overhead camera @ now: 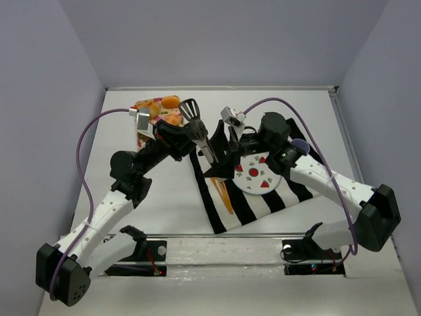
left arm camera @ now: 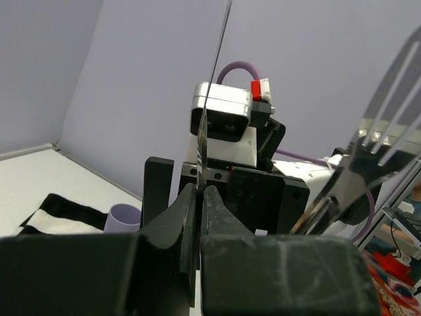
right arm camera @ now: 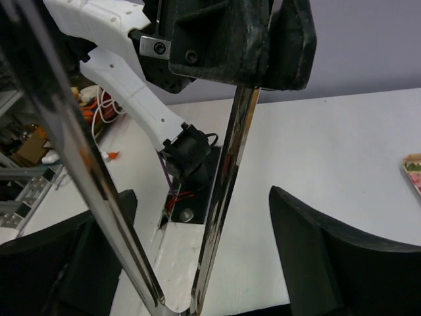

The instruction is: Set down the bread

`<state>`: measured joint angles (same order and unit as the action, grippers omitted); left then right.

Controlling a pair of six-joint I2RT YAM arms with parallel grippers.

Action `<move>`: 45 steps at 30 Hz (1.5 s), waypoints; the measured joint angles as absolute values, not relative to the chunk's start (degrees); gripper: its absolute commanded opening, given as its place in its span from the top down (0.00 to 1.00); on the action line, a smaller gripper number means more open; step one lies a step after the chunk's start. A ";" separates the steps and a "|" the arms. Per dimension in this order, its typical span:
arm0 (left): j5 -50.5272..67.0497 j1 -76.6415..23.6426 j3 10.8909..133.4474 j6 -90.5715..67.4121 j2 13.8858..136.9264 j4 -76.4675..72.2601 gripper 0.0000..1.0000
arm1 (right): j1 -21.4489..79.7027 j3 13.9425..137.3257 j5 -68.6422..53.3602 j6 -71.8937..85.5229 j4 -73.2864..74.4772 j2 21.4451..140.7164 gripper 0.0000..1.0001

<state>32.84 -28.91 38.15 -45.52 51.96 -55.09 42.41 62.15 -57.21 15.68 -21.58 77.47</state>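
Metal tongs (overhead camera: 192,113) with black slotted heads point toward the far side. My left gripper (overhead camera: 197,141) is shut on one thin arm of the tongs (left arm camera: 209,99); the other arm's slotted head (left arm camera: 388,125) stands free to the right. My right gripper (overhead camera: 225,157) is open, its fingers either side of the tongs' hinge end (right arm camera: 220,197) without touching it. Orange bread pieces (overhead camera: 170,102) lie on a patterned tray (overhead camera: 146,108) at the far left. One piece (overhead camera: 173,120) is partly hidden by my left wrist; I cannot make out a ring hole.
A black-and-white striped cloth (overhead camera: 230,204) lies at centre right with a white plate (overhead camera: 253,183) with a printed red pattern. A lilac cup (overhead camera: 300,144) stands behind my right arm and also shows in the left wrist view (left arm camera: 125,216). Purple cables arch over both arms.
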 measured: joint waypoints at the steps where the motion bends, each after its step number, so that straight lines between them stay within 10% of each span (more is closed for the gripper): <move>1: 32.69 -28.91 38.13 -45.50 51.94 -55.11 0.94 | 42.41 62.81 -57.21 17.02 -21.71 78.22 0.24; 8: 31.03 -28.86 37.95 -45.41 51.94 -54.83 0.87 | 42.46 63.92 -55.68 22.61 -22.22 79.33 0.35; 12: 29.41 -28.91 37.95 -44.29 51.64 -51.62 0.16 | 42.48 63.92 -52.14 24.47 -22.31 78.26 0.44; 15: 28.05 -29.04 37.98 -43.66 50.50 -46.57 0.01 | 42.46 63.92 -47.70 25.28 -21.98 76.82 0.50; 29: -1.50 -29.23 46.09 -41.56 40.73 -7.29 0.01 | 40.40 67.64 -24.84 23.03 -2.26 70.96 0.53; 45: -28.10 -29.12 54.04 -44.16 42.48 27.03 0.01 | 40.66 99.20 -13.76 12.10 32.60 107.22 0.42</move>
<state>-28.10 -29.12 54.04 -44.16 42.48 27.03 40.66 99.20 -13.76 12.10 32.60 107.22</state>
